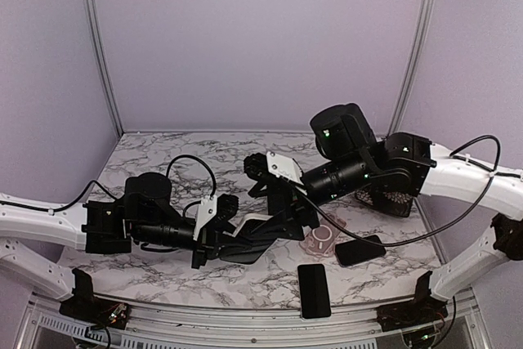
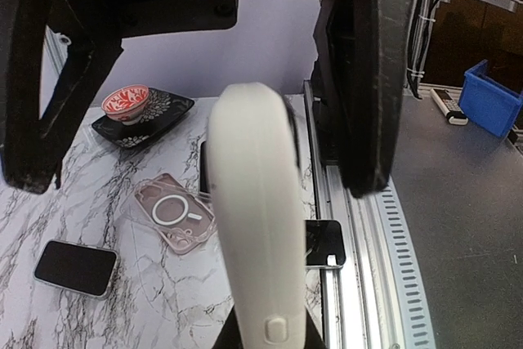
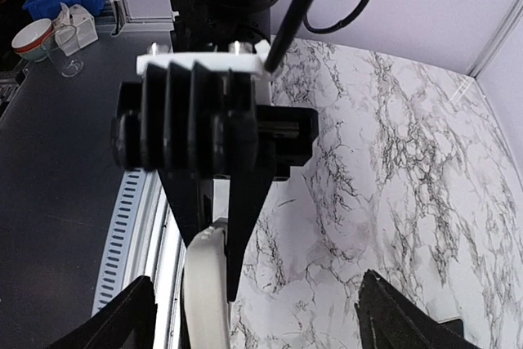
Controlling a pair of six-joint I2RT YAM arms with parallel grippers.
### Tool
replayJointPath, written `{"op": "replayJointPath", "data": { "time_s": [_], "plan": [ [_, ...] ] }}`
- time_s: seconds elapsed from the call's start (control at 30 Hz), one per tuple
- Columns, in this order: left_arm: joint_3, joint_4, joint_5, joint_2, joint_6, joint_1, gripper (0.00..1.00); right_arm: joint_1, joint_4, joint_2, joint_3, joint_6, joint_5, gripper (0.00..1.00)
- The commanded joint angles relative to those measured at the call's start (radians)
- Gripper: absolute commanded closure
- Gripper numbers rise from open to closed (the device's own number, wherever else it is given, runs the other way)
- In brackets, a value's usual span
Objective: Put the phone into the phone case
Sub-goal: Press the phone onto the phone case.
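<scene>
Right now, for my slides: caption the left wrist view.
Left gripper straddles a white edge-on object; clear phone case lies beyond.

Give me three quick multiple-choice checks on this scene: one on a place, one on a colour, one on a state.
1. Where does the red bowl stand?
A) on the black square plate
B) straight on the marble
C) on a stack of books

2. What colour is the object raised above the table?
A) blue
B) white
C) red

3. How is the clear phone case?
A) holding a phone
B) lifted into the air
C) empty, lying flat on the table

Answers:
1 A: the left wrist view shows the bowl sitting on the plate.
2 B: the white object fills the middle of that view.
3 C: marble shows through the case around its ring.
</scene>
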Motion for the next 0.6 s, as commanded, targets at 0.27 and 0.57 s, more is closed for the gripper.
{"op": "replayJointPath", "data": {
  "time_s": [0.27,0.57],
  "plan": [
    [0.038,0.111,0.044,-0.055,-0.032,-0.005,1.0,-0.021,0.126,-0.188,-0.163,0.092,-0.038,0.5],
    [0.047,0.111,0.041,-0.048,-0.032,-0.006,1.0,-0.022,0.089,-0.161,-0.142,0.085,-0.028,0.72]
  ]
}}
